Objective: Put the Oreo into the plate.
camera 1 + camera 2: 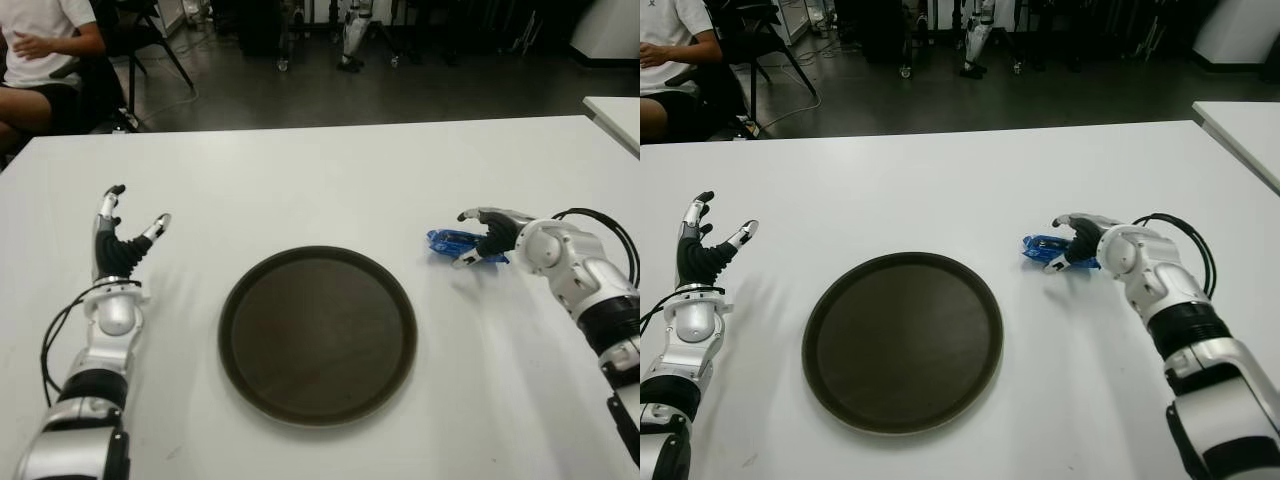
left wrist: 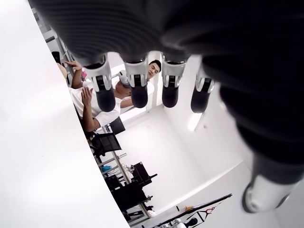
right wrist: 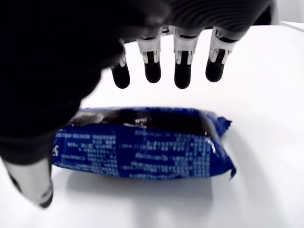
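Observation:
A blue Oreo packet (image 3: pixel 142 145) lies flat on the white table (image 1: pixel 330 180), just right of a round dark brown plate (image 1: pixel 317 335). My right hand (image 1: pixel 480 238) hovers over the packet (image 1: pixel 447 243), fingers (image 3: pixel 183 66) arched above it and thumb down beside it, not closed on it. In the right wrist view a gap shows between the fingertips and the wrapper. The plate holds nothing. My left hand (image 1: pixel 118 235) stands upright at the left of the plate, fingers spread, holding nothing.
A second white table (image 1: pixel 615 115) shows at the far right. A seated person (image 1: pixel 40 50) and chairs are beyond the table's far left edge. Black cables loop from both wrists.

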